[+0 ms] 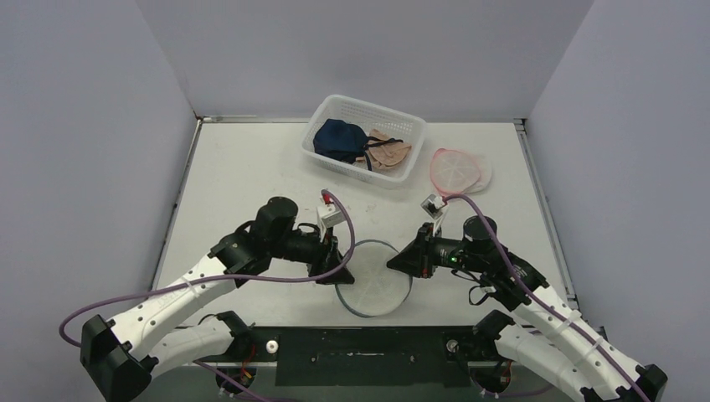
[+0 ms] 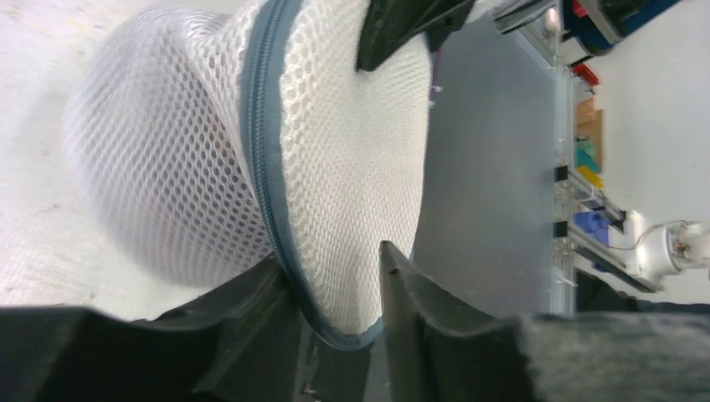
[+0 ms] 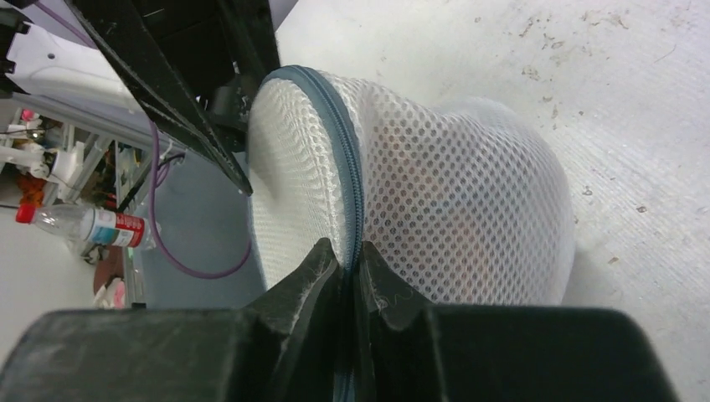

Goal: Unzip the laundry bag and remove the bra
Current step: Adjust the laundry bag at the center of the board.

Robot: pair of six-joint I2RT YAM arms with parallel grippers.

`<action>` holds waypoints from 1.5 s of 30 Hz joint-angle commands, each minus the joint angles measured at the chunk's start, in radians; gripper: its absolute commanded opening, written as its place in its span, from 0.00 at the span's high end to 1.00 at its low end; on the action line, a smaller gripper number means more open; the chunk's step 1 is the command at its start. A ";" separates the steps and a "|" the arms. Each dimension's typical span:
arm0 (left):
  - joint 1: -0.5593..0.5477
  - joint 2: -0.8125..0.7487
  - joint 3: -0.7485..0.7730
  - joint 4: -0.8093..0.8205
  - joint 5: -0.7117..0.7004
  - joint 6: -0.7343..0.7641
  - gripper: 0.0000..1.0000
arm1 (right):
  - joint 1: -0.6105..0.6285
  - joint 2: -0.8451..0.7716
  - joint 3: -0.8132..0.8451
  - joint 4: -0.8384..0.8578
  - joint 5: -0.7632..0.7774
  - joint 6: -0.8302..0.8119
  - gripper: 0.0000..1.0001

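Note:
A round white mesh laundry bag with a grey-blue zipper round its rim is held up above the table's front part between my two grippers. My left gripper is letting go of the bag's left edge; in the left wrist view the rim and zipper sit between the jaws, which are opening. My right gripper is shut on the zipper seam at the bag's right edge, as the right wrist view shows. A faint pinkish shape shows through the mesh; the bra is otherwise hidden inside.
A white plastic basket at the back centre holds a navy bra and a beige bra. A pink-rimmed mesh bag lies to its right. Grey walls enclose the table on three sides.

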 commanded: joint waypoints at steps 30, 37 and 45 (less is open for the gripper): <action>-0.446 -0.218 -0.621 0.846 -1.308 -1.158 0.13 | 0.386 0.089 -0.503 1.007 1.160 0.796 0.95; -0.460 -0.087 -0.625 0.936 -1.337 -1.201 0.20 | 0.388 0.040 -0.541 1.000 1.164 0.823 0.95; -0.457 0.034 -0.629 1.076 -1.357 -1.190 0.37 | 0.391 0.052 -0.588 1.064 1.134 0.854 0.95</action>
